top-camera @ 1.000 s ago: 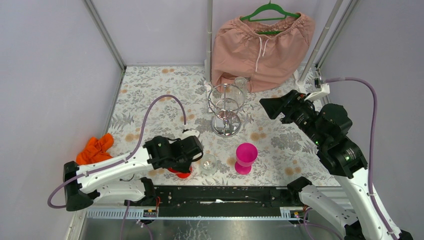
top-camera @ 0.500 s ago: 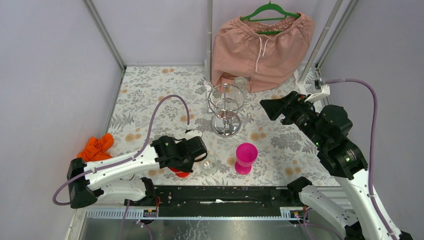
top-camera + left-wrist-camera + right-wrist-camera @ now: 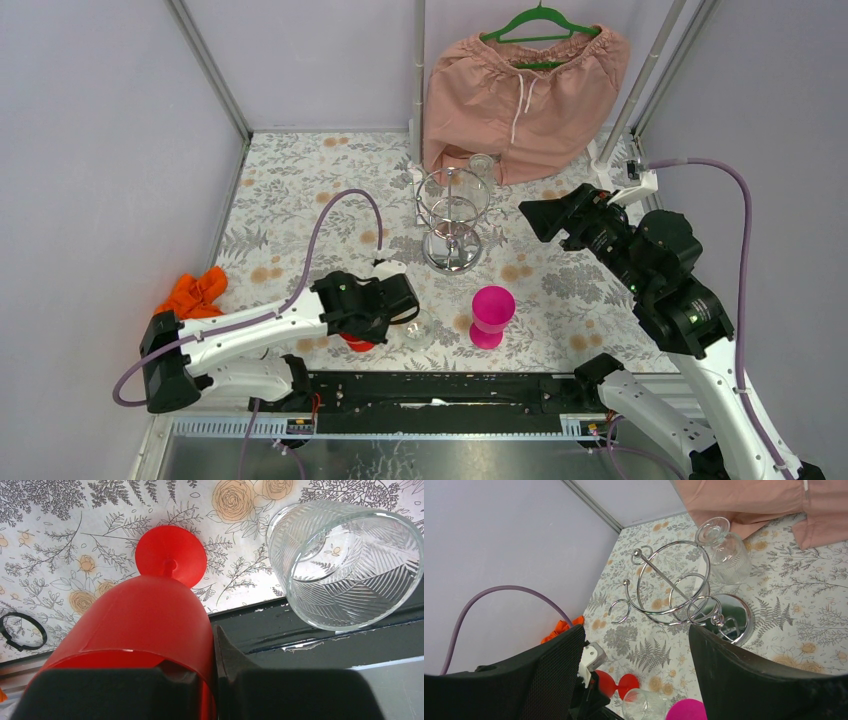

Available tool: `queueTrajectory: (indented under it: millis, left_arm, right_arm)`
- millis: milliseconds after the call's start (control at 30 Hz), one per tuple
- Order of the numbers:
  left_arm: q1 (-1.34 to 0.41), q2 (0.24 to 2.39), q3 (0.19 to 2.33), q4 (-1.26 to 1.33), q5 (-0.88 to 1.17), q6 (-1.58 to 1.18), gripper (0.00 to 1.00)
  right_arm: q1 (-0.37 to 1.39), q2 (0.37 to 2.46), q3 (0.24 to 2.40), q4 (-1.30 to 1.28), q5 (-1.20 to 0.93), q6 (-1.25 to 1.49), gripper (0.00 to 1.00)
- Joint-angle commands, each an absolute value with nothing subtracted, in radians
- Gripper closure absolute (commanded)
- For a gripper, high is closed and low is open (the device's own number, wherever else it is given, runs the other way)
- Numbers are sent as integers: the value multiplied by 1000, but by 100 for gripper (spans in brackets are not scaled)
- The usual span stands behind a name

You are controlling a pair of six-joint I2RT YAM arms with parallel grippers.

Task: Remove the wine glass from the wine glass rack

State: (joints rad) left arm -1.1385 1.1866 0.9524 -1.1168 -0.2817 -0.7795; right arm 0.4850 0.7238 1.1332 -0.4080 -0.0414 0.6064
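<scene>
The chrome wine glass rack point(image 3: 452, 215) stands mid-table, also in the right wrist view point(image 3: 674, 587). A clear wine glass point(image 3: 483, 165) hangs from its far side, foot up point(image 3: 724, 552). My right gripper point(image 3: 545, 215) is open and empty, hovering right of the rack, its wide-apart fingers framing the wrist view point(image 3: 636, 630). My left gripper point(image 3: 368, 330) is shut on the rim of a red wine glass point(image 3: 145, 625), held tilted low near the table's front edge; it also shows in the top view point(image 3: 358, 342).
A clear ribbed glass point(image 3: 418, 325) sits just right of the red one point(image 3: 345, 565). A magenta cup point(image 3: 491, 315) stands front centre. An orange cloth point(image 3: 195, 295) lies at the left wall. A pink garment point(image 3: 525, 90) hangs behind the rack beside a grey pole point(image 3: 418, 70).
My left arm has shifted a little to the right with the red glass in its grip. The right arm, the rack and the hanging glass have not moved.
</scene>
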Motion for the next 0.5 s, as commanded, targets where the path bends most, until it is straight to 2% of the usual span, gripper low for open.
queueTrajectory:
  millis: [0,100,233,400,467]
  left_arm:
    - [-1146,1181,942,-1087,-314,-797,83]
    - [-1146,1169,943,-1093,-310,-805,77]
    - [-1146,1156,956,-1122,-324,-820,62]
    - [-1146,1142,989,-1167,-342,-833,53]
    - [-1146,1137,1010,-1190,-357,-838,52]
  right_arm:
    - [483,719,1130,-383,-18,592,16]
    - [482,721,1129,-382,-20,592,16]
    - [483,720,1125,-377,-23,594,16]
    - [482,723,1118,-371,-31,597,16]
    - [482,724,1118,-366,-37,599,16]
